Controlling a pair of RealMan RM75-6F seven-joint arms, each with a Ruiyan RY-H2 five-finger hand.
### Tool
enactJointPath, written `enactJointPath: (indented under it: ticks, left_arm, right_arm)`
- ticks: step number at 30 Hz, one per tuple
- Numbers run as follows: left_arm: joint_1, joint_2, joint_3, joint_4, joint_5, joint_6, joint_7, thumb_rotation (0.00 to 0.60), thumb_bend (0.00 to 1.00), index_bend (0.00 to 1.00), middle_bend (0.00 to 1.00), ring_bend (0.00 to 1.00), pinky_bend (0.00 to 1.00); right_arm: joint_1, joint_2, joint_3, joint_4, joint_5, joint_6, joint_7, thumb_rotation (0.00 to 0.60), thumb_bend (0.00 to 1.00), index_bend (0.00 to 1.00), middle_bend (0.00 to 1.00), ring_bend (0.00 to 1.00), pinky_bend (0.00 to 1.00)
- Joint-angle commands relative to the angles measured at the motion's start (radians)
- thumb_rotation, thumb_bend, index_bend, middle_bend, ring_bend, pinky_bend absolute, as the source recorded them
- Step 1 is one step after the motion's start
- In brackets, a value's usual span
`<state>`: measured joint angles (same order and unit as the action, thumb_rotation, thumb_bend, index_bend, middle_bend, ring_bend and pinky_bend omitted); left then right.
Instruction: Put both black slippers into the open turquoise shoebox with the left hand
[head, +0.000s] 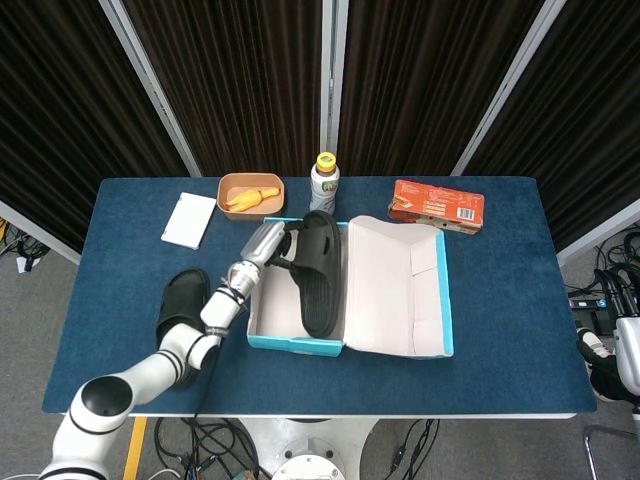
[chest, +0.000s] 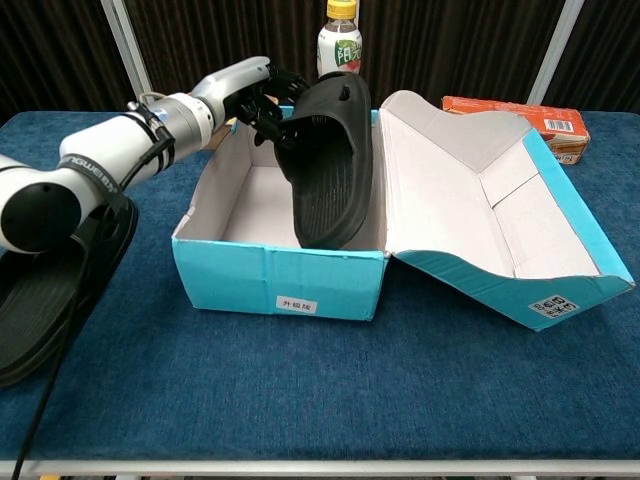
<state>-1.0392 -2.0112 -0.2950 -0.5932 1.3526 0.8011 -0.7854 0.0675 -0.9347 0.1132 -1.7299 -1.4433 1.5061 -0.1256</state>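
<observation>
The left hand (chest: 262, 92) is gripping one black slipper (chest: 330, 160) by its strap, fingers curled around it, holding it tilted inside the shoebox (chest: 280, 283) against the right wall, heel down. The second slipper (head: 178, 322) is lying on the desk near its left front edge. Judging from the tilt, letting go now risks the slipper standing on edge or tipping against the lid (chest: 490, 215), crowding out the other one. The right hand is showing at the right edge of the head view.

The head view looks steeply down from high, taking in the whole blue cloth-covered table (head: 500, 330); the chest view sits low at the near edge, facing far, close to the open turquoise cardboard shoebox (chest: 280, 283) both share.
</observation>
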Motion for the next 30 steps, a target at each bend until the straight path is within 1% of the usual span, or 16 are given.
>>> enactJointPath:
  ticks: [1, 10, 16, 25, 26, 28, 29, 30]
  left_arm:
    - [-0.001, -0.04, 0.007, 0.045, 0.004, 0.017, -0.04, 0.6, 0.0, 0.59, 0.58, 0.73, 0.72]
    - [-0.004, -0.107, 0.02, 0.123, 0.0, -0.006, -0.086, 0.6, 0.0, 0.59, 0.58, 0.72, 0.71]
    - [-0.015, -0.147, 0.027, 0.18, 0.0, -0.018, -0.058, 0.6, 0.0, 0.59, 0.58, 0.72, 0.71]
    - [-0.023, -0.178, 0.039, 0.226, -0.001, -0.05, -0.017, 0.6, 0.0, 0.58, 0.58, 0.71, 0.71]
    - [-0.023, -0.179, 0.039, 0.227, -0.001, -0.052, -0.012, 0.6, 0.0, 0.57, 0.57, 0.71, 0.71]
    - [-0.023, -0.177, 0.043, 0.221, 0.002, -0.05, -0.004, 0.6, 0.0, 0.52, 0.52, 0.68, 0.69]
    - [-0.022, -0.176, 0.045, 0.218, 0.005, -0.045, -0.001, 0.6, 0.0, 0.46, 0.45, 0.65, 0.68]
    - [-0.021, -0.175, 0.047, 0.215, 0.007, -0.041, 0.003, 0.6, 0.0, 0.38, 0.37, 0.59, 0.66]
  right_arm:
    - [0.001, 0.0, 0.001, -0.001, 0.004, -0.003, -0.002, 0.6, 0.03, 0.03, 0.1, 0.0, 0.06]
    - [0.007, -0.001, 0.002, -0.001, 0.008, -0.012, -0.004, 0.6, 0.03, 0.03, 0.1, 0.0, 0.06]
    - [0.009, 0.0, 0.002, -0.002, 0.01, -0.015, -0.004, 0.6, 0.03, 0.03, 0.1, 0.0, 0.06]
    - [0.01, 0.001, 0.001, -0.003, 0.012, -0.017, -0.003, 0.6, 0.03, 0.03, 0.1, 0.0, 0.06]
    - [0.01, 0.001, 0.001, -0.003, 0.012, -0.017, -0.002, 0.6, 0.03, 0.03, 0.1, 0.0, 0.06]
    - [0.01, 0.001, 0.001, -0.003, 0.011, -0.016, 0.0, 0.6, 0.03, 0.03, 0.1, 0.0, 0.06]
    - [0.01, 0.001, 0.001, -0.003, 0.01, -0.016, 0.001, 0.6, 0.03, 0.03, 0.1, 0.0, 0.06]
    - [0.01, 0.001, 0.001, -0.003, 0.01, -0.015, 0.001, 0.6, 0.03, 0.03, 0.1, 0.0, 0.06]
